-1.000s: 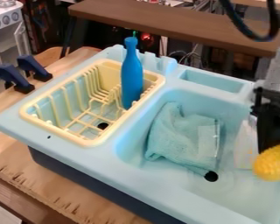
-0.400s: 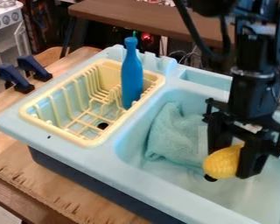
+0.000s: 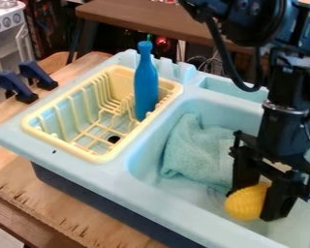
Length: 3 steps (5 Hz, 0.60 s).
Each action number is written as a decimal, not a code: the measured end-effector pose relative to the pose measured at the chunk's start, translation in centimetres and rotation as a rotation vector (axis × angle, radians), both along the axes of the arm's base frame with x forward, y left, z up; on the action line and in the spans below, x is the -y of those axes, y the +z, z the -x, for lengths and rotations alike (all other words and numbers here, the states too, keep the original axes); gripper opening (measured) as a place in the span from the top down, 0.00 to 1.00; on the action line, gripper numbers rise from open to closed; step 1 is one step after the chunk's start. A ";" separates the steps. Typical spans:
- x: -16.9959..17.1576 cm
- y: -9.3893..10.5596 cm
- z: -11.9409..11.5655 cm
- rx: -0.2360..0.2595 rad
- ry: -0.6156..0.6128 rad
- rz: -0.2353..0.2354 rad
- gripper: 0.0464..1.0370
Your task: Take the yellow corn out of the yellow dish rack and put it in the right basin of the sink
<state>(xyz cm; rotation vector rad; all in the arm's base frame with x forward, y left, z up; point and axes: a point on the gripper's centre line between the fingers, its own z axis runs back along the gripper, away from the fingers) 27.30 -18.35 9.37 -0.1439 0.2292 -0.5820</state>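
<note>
Corn point(image 3: 246, 202) (bright yellow) now lower

- And here's the arm point(image 3: 288, 87), black all over, with cool blue glints on its casing!
- Up top, a bulky, rounded joint point(image 3: 253, 22), dotted with small pale screw heads.
- There's a thick black cable point(image 3: 224, 55), looping in a smooth curve.
- Look, a silvery ring point(image 3: 278, 107) banding the dark wrist section!
- And the hand point(image 3: 255, 203): matte black, two chunky, blocky fingers point(image 3: 244, 169).
</note>
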 end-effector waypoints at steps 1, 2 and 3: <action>1.7 -0.1 0.3 -0.012 -0.055 -0.002 0.27; 1.9 -0.1 0.6 -0.023 -0.043 -0.016 0.04; 1.6 1.3 0.5 0.039 -0.024 -0.045 0.03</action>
